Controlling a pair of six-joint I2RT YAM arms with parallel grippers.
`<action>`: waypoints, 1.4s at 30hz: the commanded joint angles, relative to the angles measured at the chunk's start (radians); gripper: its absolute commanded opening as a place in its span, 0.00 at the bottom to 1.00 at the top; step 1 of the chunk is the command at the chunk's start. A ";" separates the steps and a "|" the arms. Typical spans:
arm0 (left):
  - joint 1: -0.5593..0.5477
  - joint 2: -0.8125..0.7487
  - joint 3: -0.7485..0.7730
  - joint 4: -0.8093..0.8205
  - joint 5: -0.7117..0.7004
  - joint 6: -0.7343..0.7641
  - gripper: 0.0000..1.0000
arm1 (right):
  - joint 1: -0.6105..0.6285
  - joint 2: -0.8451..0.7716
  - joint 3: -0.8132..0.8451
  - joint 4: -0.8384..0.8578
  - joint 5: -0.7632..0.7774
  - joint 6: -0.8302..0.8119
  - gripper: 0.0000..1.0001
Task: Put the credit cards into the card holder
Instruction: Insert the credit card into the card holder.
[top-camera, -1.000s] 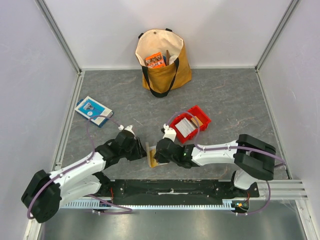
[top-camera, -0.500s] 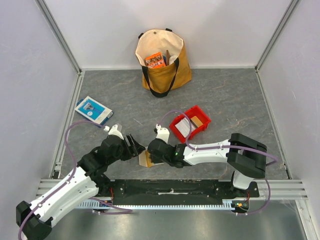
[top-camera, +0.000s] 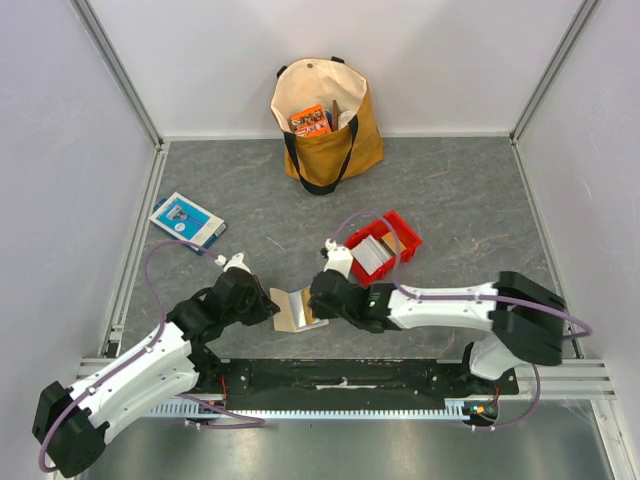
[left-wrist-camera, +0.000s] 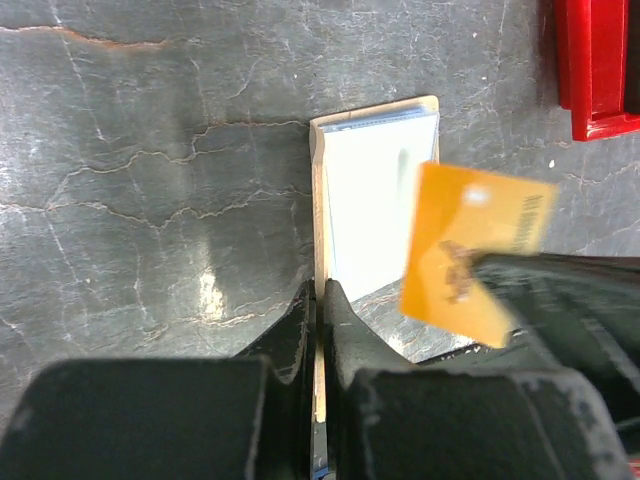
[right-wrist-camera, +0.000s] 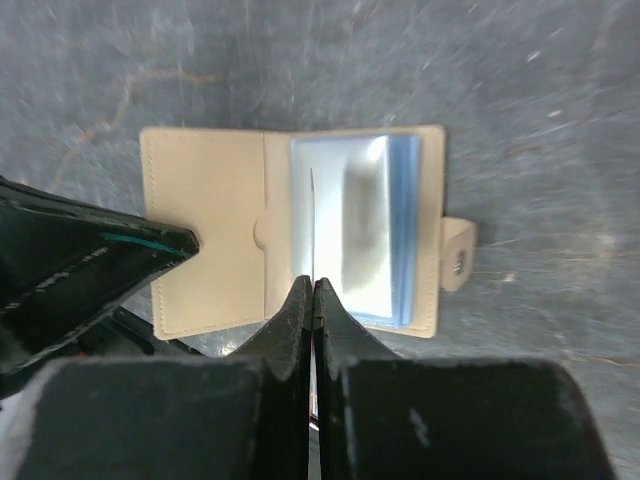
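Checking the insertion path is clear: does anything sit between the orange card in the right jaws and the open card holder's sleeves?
Nothing visible does. The orange card, in the right gripper, hangs over the card holder, its plastic sleeves bare; the left gripper pinches the cover flap, aside.

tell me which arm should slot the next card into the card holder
Right. The right gripper pinches the orange card edge-on over the clear sleeves of the open card holder; the left gripper is clamped on its cover, holding it open.
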 joint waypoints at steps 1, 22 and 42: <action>0.004 0.008 -0.012 0.033 -0.005 0.036 0.02 | -0.057 -0.161 -0.062 -0.029 0.069 -0.028 0.00; 0.002 0.104 -0.038 0.139 0.050 0.082 0.02 | -0.159 -0.119 -0.163 0.003 -0.055 -0.066 0.00; 0.004 0.232 -0.074 0.287 0.111 0.065 0.02 | -0.157 -0.172 -0.100 0.046 -0.187 -0.072 0.00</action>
